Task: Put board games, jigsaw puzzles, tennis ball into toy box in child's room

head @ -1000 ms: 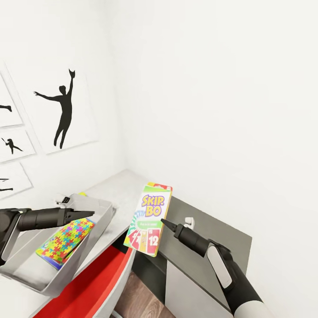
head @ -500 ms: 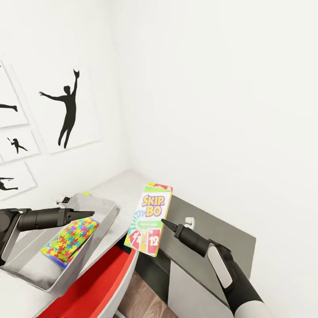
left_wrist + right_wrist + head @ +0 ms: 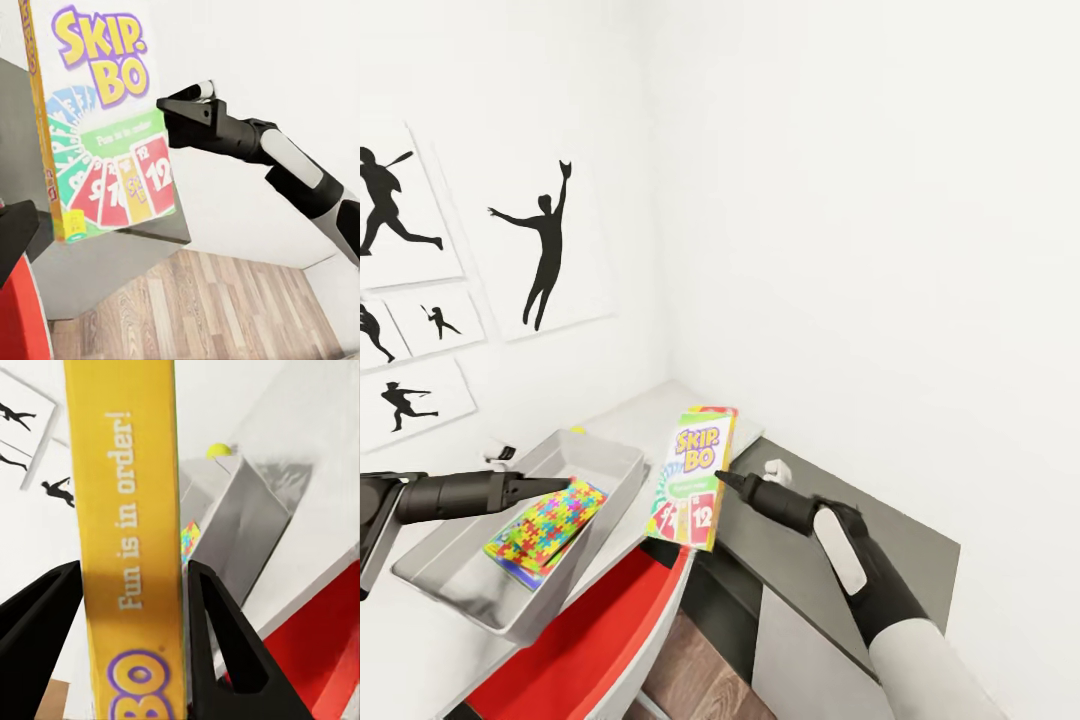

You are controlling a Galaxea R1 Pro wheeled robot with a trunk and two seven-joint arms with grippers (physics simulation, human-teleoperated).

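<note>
My left pincer [image 3: 565, 484] hovers over the toy box [image 3: 450, 575], its tip above the jigsaw puzzle [image 3: 545, 523] that lies flat inside on the box floor; from the head view I cannot tell whether its fingers are apart or together. The toy box, a grey tray, stands on the table [image 3: 630, 415] near the table's front edge, with a red chair [image 3: 575, 650] just below that edge. The tennis ball [image 3: 219, 451], seen along my right wrist, sits at the far rim of the box. To the right of the box, my right pincer [image 3: 722, 478] is clamped on the Skip-Bo board game [image 3: 693, 478], one black finger [image 3: 225, 652] pressed on each broad face, the yellow spine facing the wrist camera. The game hangs upright in the air beside the box's right wall, over the table's front edge, not yet above the opening. Risks, as I judge them: the tall carton could strike the box's right wall if carried across too low; it could slip, since I grip only one edge; released here, it would fall toward the chair or floor [image 3: 195, 307]; and my left arm may obstruct the opening.
</note>
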